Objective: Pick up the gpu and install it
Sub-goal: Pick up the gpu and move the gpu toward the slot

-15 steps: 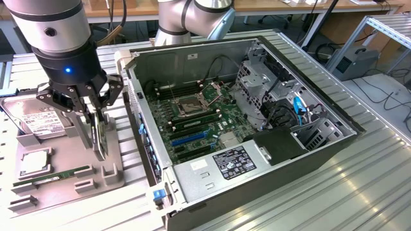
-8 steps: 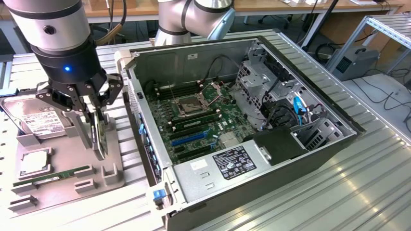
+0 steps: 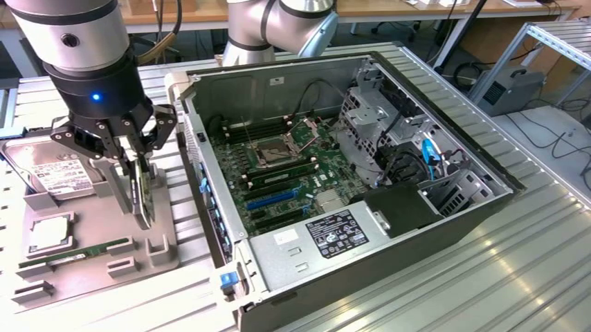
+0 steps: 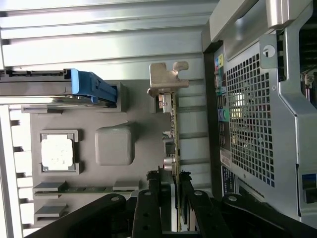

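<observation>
The gpu (image 3: 144, 207) is held in my gripper above the grey holder tray (image 3: 93, 266), to the exterior view's left of the open computer case (image 3: 461, 214). In the wrist view it is a thin card (image 4: 174, 129) seen edge-on, with its silver bracket (image 4: 167, 78) at the end away from me. My gripper (image 3: 137, 181) is closed on the card, one finger on each side. The black fingers (image 4: 156, 186) straddle the gpu's near end with no gap, so my gripper (image 4: 171, 176) is closed on it. The card is lifted clear of the tray.
The tray holds a hard drive (image 3: 55, 173), a CPU (image 3: 51, 234) and a green RAM stick (image 3: 74, 254). The case lies open with its motherboard (image 3: 277, 180) and blue expansion slot (image 3: 268, 199) exposed. Its perforated rear panel (image 4: 252, 114) stands close beside the tray.
</observation>
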`<state>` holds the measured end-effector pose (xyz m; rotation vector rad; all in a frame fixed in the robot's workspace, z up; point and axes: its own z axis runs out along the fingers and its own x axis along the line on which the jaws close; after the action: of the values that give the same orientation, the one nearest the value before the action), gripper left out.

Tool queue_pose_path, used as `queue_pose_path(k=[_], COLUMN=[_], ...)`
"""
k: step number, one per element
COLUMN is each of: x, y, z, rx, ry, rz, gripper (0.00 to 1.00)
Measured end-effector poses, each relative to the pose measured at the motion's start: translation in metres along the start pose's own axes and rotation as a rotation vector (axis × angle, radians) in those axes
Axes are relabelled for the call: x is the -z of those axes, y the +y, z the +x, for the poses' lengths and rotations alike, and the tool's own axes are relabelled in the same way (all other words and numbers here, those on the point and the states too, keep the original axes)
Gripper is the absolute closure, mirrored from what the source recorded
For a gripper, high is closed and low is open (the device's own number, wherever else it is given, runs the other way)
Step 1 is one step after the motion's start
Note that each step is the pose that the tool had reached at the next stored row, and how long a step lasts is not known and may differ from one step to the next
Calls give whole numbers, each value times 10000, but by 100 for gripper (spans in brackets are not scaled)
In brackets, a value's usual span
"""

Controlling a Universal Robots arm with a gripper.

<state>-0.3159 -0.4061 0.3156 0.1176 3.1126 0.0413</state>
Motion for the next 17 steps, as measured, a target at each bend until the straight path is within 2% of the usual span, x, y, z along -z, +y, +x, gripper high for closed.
queue_pose_path(k=[17], x=[62], y=[3], z=[-1], rx=[-1], ry=[0], rz=[0], gripper=[73])
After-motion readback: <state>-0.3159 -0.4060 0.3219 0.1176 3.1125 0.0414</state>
